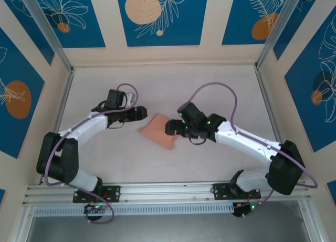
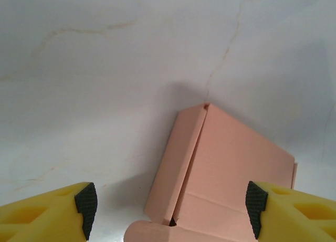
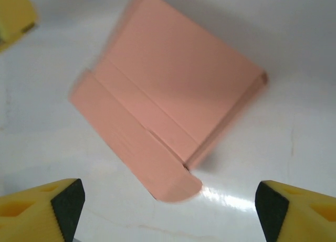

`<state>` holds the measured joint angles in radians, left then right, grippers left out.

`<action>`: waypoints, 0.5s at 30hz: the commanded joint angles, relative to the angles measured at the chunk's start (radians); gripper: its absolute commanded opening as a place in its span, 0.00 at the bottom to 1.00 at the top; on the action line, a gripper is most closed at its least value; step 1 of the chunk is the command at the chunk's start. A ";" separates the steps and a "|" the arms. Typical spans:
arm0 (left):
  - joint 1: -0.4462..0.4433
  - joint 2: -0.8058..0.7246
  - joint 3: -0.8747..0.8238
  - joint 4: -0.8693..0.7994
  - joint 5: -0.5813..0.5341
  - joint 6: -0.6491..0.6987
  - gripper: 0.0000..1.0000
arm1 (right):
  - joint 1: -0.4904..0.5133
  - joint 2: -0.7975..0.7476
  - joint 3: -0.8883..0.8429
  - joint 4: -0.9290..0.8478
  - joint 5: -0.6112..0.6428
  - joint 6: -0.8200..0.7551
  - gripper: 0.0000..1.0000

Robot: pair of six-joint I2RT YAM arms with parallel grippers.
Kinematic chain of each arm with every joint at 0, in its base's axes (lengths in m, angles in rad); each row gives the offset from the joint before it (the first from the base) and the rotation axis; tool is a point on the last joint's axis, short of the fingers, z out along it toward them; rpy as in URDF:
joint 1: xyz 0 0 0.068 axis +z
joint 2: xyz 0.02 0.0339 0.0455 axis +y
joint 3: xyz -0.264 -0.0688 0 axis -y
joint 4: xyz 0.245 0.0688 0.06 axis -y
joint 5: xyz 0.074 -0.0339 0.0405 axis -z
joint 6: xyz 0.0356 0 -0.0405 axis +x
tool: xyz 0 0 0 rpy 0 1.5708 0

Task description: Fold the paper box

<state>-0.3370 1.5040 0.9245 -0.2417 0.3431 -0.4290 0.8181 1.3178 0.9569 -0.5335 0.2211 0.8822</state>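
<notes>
The paper box (image 1: 159, 129) is found lying flat near the middle of the worktop (image 1: 210, 90), turned cornerwise to the arms and set between the two of them. The left fingers (image 1: 140, 113) are held just beside its far-left edge and the right fingers (image 1: 170, 127) just at its near-right edge. This facing arrangement is judged to let opposite sides be pressed or steadied at once.

In the left wrist view the left fingers (image 2: 86, 202) are seen spread wide, and nothing is gripped. The box (image 2: 226, 168) is framed between and beyond the black pads and is touched by neither. The right fingers (image 3: 68, 200) are likewise seen parted widely and empty, with the box (image 3: 168, 90) lying ahead of them and apart from both pads.

The box is made of thin salmon-pink card, matt and smooth, with crisp creases. A broad flat top panel is shown, bordered by a narrow side strip, and a fine seam is seen where two panels meet at one corner. Along one edge a long flap with a rounded corner is laid, and it appears slightly lifted rather than pressed home. The card is judged to be light and springy, so a flap could ease open if left unpressed.

The worktop is pale, glossy and faintly veined like marble, and a highlight is reflected beside the rounded flap. The fingers are yellow, tipped with dark, rubber-like pads
</notes>
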 commanded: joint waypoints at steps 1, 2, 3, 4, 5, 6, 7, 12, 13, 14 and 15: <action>-0.034 0.056 0.033 -0.039 0.055 0.085 0.76 | -0.011 -0.023 -0.116 0.120 -0.091 0.238 0.91; -0.043 0.074 0.042 -0.043 0.060 0.094 0.76 | -0.019 -0.018 -0.141 0.146 -0.109 0.257 0.91; -0.053 0.094 0.052 -0.045 0.065 0.102 0.76 | -0.029 -0.009 -0.164 0.175 -0.133 0.269 0.92; -0.059 0.113 0.061 -0.044 0.071 0.109 0.76 | -0.038 0.001 -0.184 0.211 -0.149 0.279 0.92; -0.062 0.131 0.067 -0.040 0.078 0.113 0.76 | -0.047 0.011 -0.200 0.237 -0.162 0.286 0.93; -0.065 0.149 0.072 -0.034 0.087 0.113 0.75 | -0.059 0.024 -0.219 0.268 -0.177 0.299 0.94; -0.066 0.165 0.078 -0.026 0.093 0.112 0.74 | -0.072 0.038 -0.240 0.310 -0.194 0.308 0.94; -0.068 0.226 0.096 -0.003 0.084 0.099 0.66 | -0.124 0.101 -0.347 0.594 -0.280 0.334 0.94; -0.067 0.236 0.099 -0.003 0.082 0.096 0.64 | -0.132 0.115 -0.363 0.652 -0.292 0.337 0.94; -0.068 0.241 0.100 -0.001 0.081 0.093 0.62 | -0.140 0.128 -0.373 0.687 -0.295 0.341 0.94; -0.066 0.249 0.102 0.003 0.081 0.087 0.61 | -0.149 0.144 -0.383 0.730 -0.302 0.345 0.94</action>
<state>-0.4000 1.7336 0.9958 -0.2504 0.4038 -0.3447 0.6861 1.4364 0.5983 -0.0132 -0.0143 1.1866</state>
